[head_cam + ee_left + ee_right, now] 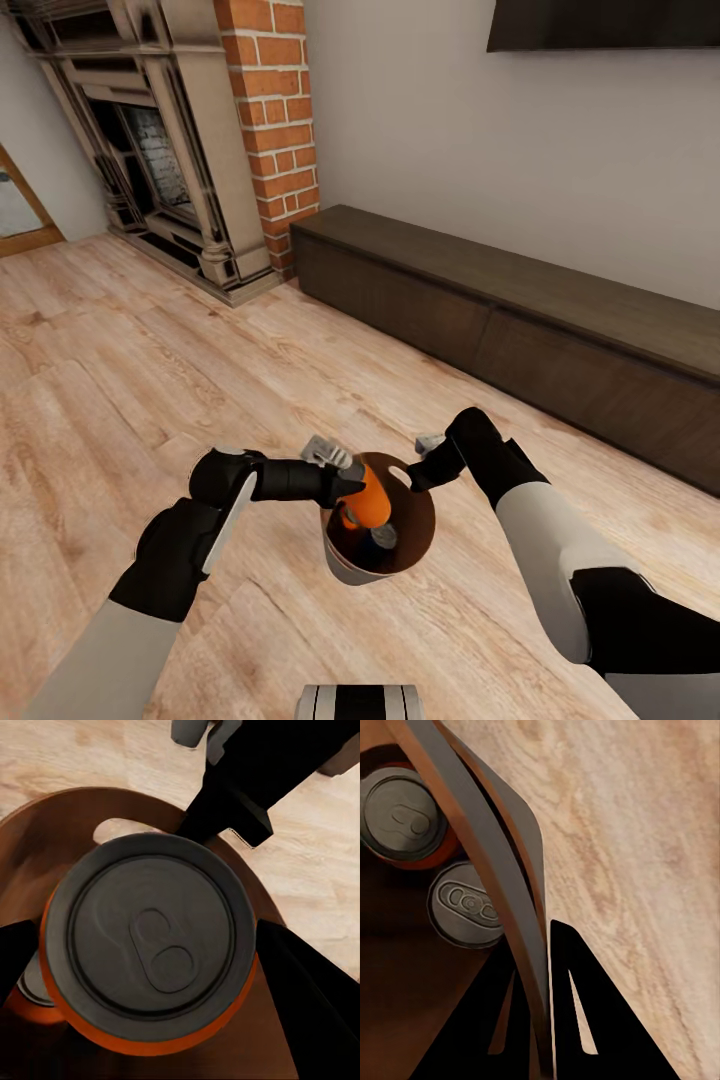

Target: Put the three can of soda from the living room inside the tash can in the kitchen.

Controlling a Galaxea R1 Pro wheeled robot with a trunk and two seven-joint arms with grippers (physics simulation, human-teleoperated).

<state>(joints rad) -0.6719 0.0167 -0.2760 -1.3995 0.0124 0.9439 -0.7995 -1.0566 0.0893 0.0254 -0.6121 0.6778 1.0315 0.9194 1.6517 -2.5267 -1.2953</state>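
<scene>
The trash can, a small round brown bin, hangs just above the wood floor in the living room. My right gripper is shut on its rim, and in the right wrist view the bin wall runs between the two black fingers. Over the bin's mouth, my left gripper is shut on an orange can of soda. That can's grey top sits between my left fingers. A second can lies lower inside the bin, beside the held can.
A red brick fireplace stands at the back left. A long low dark cabinet runs along the wall under a black TV. Light plank floor spreads around me.
</scene>
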